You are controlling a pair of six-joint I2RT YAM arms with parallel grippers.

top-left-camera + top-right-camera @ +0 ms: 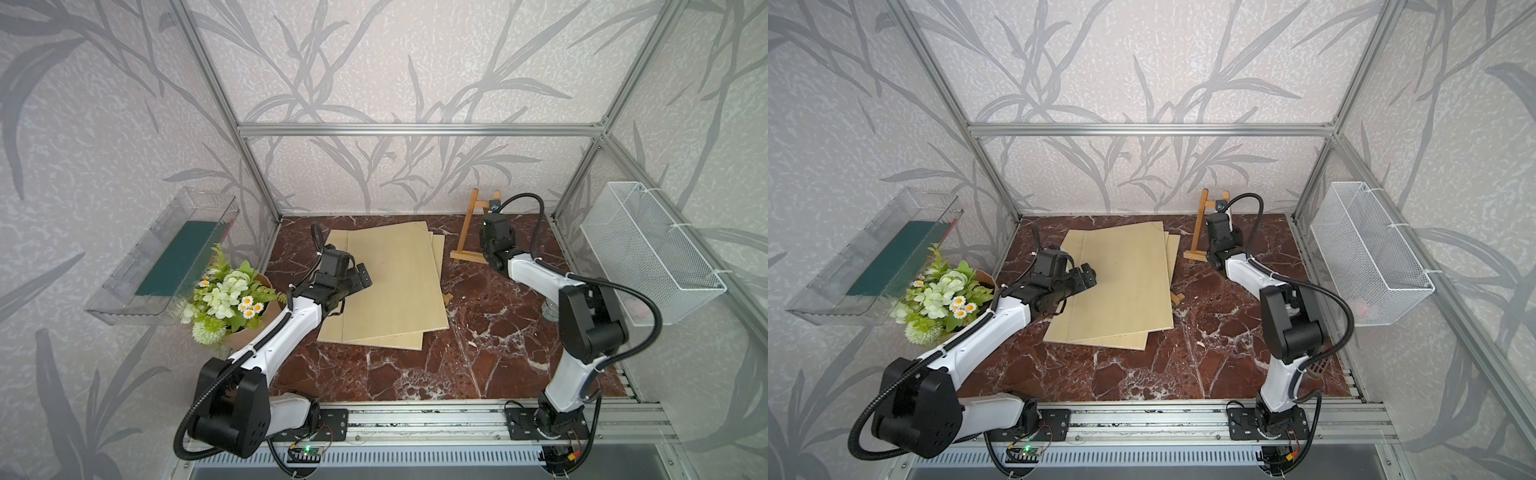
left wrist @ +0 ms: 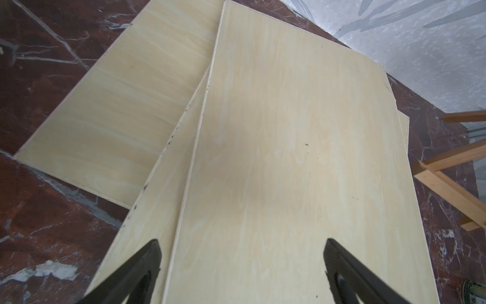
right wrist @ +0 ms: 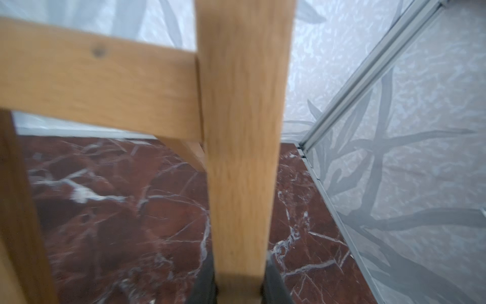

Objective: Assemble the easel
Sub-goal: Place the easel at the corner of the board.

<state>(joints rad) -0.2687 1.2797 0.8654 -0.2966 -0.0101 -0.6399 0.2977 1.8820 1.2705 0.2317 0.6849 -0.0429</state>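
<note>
Bench state, read with 12 o'clock at the back wall.

- Easel (image 1: 468, 232): you will find it at about 1 o'clock on the marble table (image 1: 415, 374), near the back wall. It stands tilted, its top leaning toward 12 o'clock. Its lower bar is down by the table. You cannot tell from the top views whether it rests there.
- Right gripper (image 3: 240, 288): your right wrist view shows the fingers (image 3: 276, 284) pressed against both sides of one easel upright, just under the joint with a cross-bar. Clamped on the easel.
- Left gripper (image 2: 242, 243): fingers spread wide with nothing between them. It hangs over the 9 o'clock edge of the boards (image 1: 395, 282), pointing toward 3 o'clock.
- Boards: three pale plywood sheets lie flat at the table's centre, fanned, the top one skewed over the two beneath. They lie just beside the easel, at its 9 o'clock side.
- Small wooden block (image 1: 448, 297): on the table, touching or just beside the 3 o'clock edge of the boards.
- Flowers (image 1: 224, 291): at 9 o'clock, beside your left arm.
- Clear tray (image 1: 124, 291): on the wall at 9 o'clock.
- Wire basket (image 1: 648, 249): on the wall at 3 o'clock.
</note>
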